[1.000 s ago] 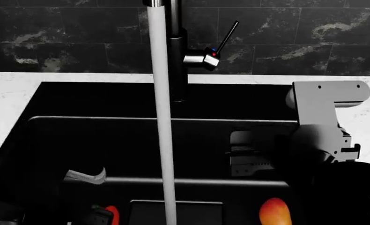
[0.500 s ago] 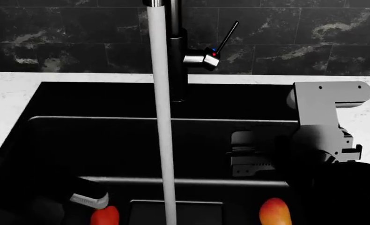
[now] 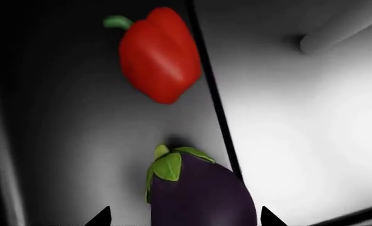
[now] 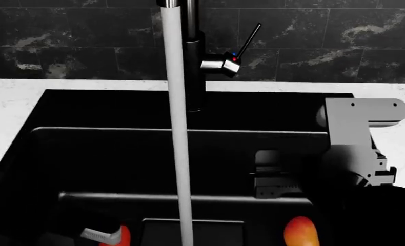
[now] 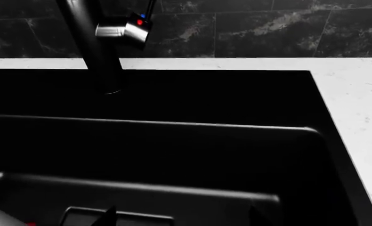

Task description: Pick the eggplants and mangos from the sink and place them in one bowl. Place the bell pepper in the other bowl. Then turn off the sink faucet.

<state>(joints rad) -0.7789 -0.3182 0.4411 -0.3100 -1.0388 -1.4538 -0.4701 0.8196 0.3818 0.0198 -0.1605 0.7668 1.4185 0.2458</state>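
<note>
In the left wrist view a dark-purple eggplant [image 3: 202, 195] with a green cap lies on the sink floor between the tips of my open left gripper [image 3: 182, 219]. Neither tip visibly presses on it. Just beyond it lies the red bell pepper [image 3: 157, 54]. The head view shows the left gripper [image 4: 96, 234] low in the black sink [image 4: 120, 110], beside the bell pepper [image 4: 122, 236]. A mango [image 4: 300, 231] rests at the basin's near right. My right gripper [image 4: 276, 175] hovers open and empty over the basin's right half. The bowls are out of view.
The sink faucet [image 4: 194, 61] stands upright at the back, its lever [image 4: 223, 63] marked with red and blue dots, and water [image 4: 180, 164] pours straight down. White stone counter [image 4: 11, 102] surrounds the basin. The drain plate [image 4: 192, 228] sits near the stream.
My left gripper has gone down deeper into the sink, toward the near edge beside the bell pepper. The right arm has drifted slightly right and lower.
</note>
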